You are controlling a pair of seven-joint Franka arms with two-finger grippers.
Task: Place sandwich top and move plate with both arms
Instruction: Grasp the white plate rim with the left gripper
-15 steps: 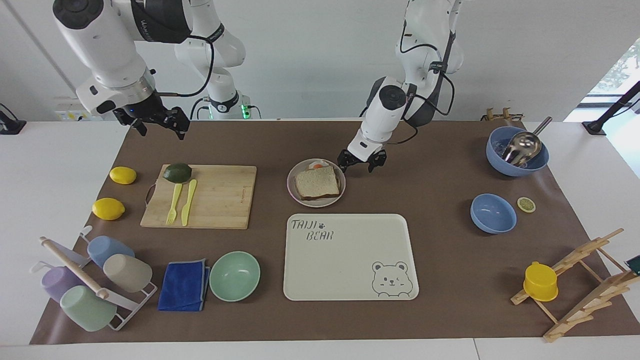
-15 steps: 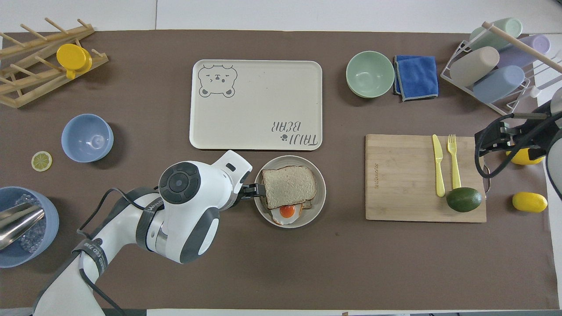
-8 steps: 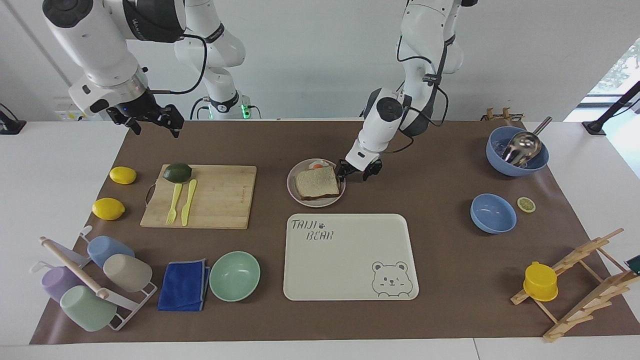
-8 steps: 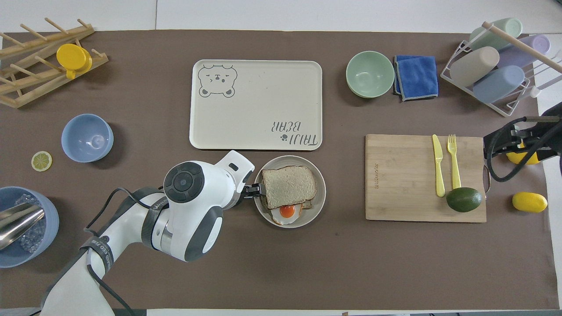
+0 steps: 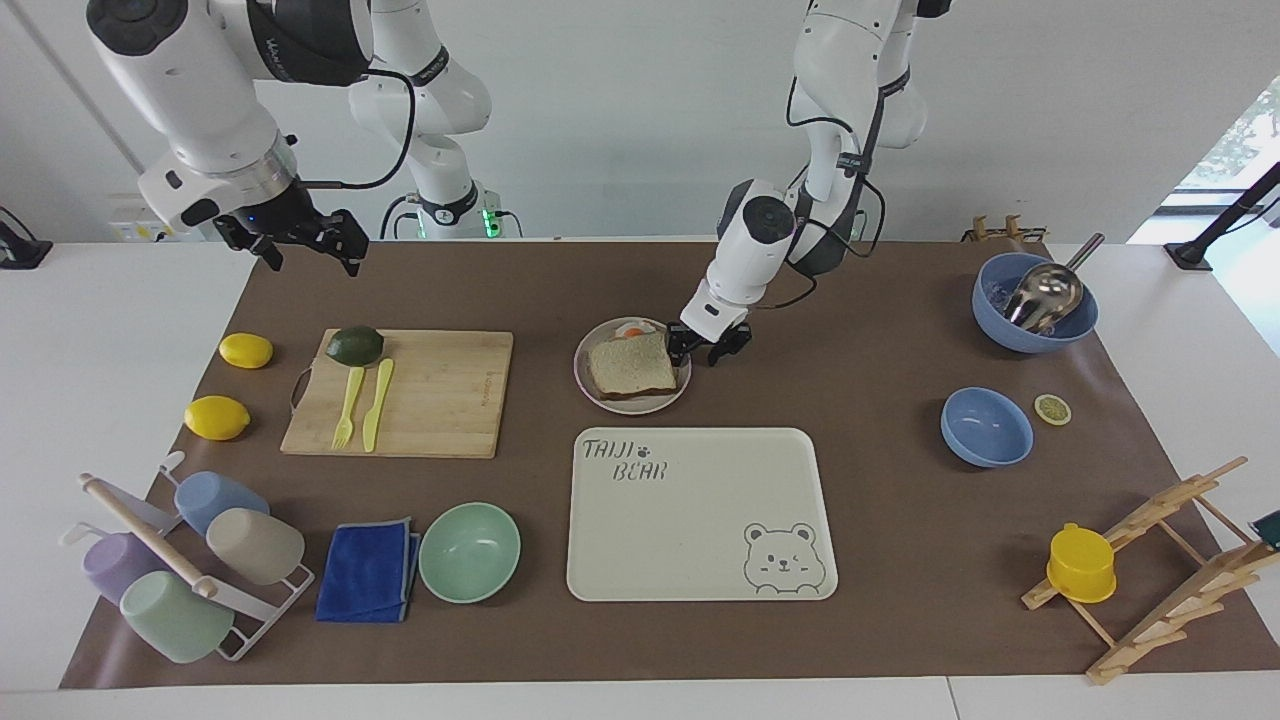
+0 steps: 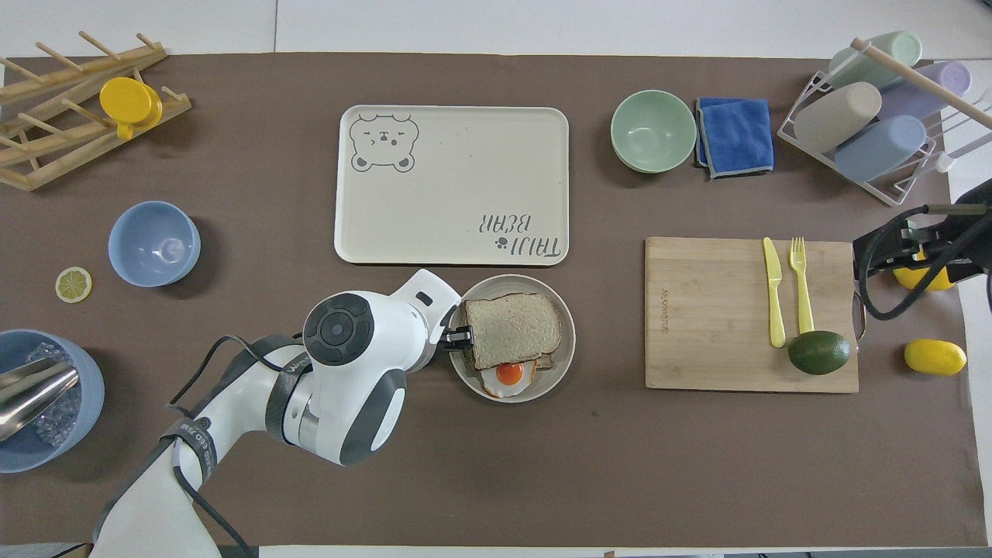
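Pincer narrowing on the plate (image 5: 632,402) rim.
Left pincer (image 5: 708,345) has closed partway at the plate's edge toward the left arm's end; sandwich top (image 5: 632,366) already lies on it. Right pincer (image 5: 300,240) waits wide above the counter (image 5: 900,300).

Over the last second the left gripper (image 5: 702,350) came down from just beside the plate (image 5: 600,396) onto the rim at the plate's left-arm side, and its fingers drew inward from wide apart to partly closed about that rim. The sandwich top (image 5: 632,366) shifted slightly on the plate. The right gripper (image 5: 300,240) kept its height and drew toward the right arm's end of the table.
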